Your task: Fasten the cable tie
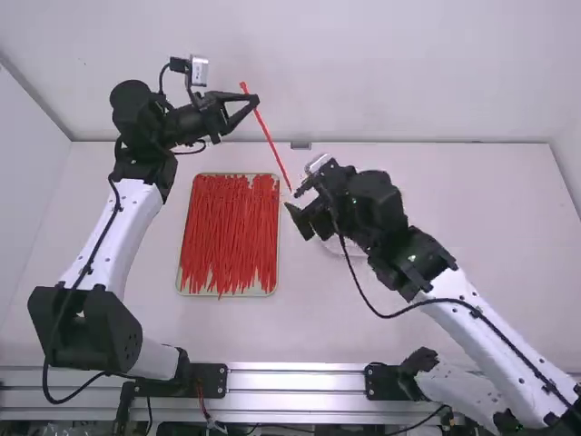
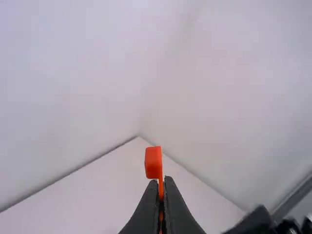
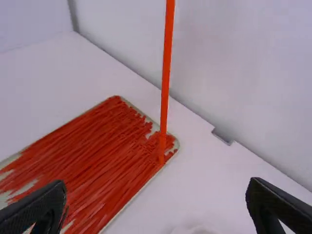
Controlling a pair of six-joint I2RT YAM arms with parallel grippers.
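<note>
Left tool (image 1: 249, 102) clamped on one cable tie (image 1: 269, 138) just below its head. I hold it high off the tabletop (image 1: 472, 200) so the tail hangs free beside the tray (image 1: 181, 289) of spare ties (image 1: 227, 234). Right tool (image 1: 296, 202) sits near the tail, fingers wide apart, placed, I judge, to catch and thread it.

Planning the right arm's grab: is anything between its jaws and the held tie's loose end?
Nothing visible. The cable tie hangs from the left jaws, its tail near the tray corner, with open air before the right jaws.
</note>
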